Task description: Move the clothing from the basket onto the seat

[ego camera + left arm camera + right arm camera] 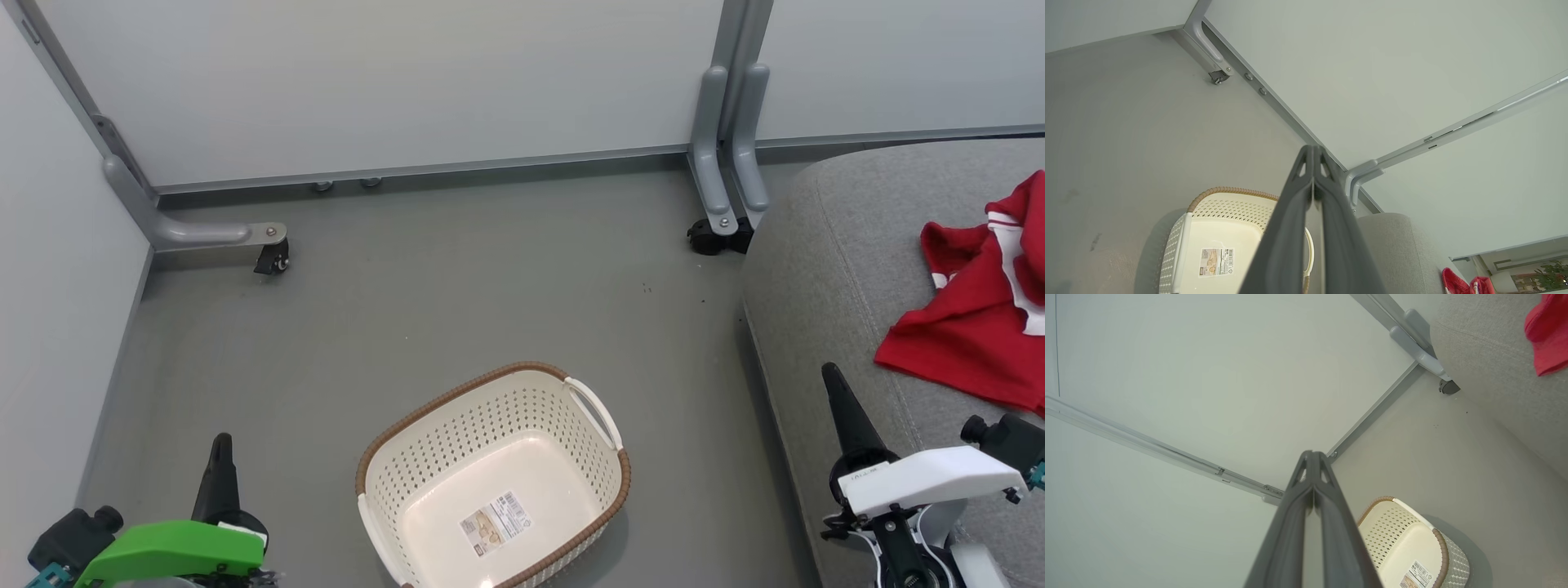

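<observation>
Both closed: left end effector (221, 445), right end effector (833, 377); clothing (971, 327) on seat (833, 269).

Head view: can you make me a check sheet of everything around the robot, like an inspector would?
Surface: smooth grey floor.
Job's things: rounded cream plastic laundry basket with a brown rim stands on the floor, with just a paper label inside; bright-red clothing with white stripes lies crumpled on the big grey fabric seat, to the right.
Clutter: a few tiny dark specks on the floor.
Grippers: left gripper shut, holding nothing; right gripper shut, holding nothing.
Cables: nothing seen.
Surroundings: pale partition panels on grey metal feet with castors.
</observation>
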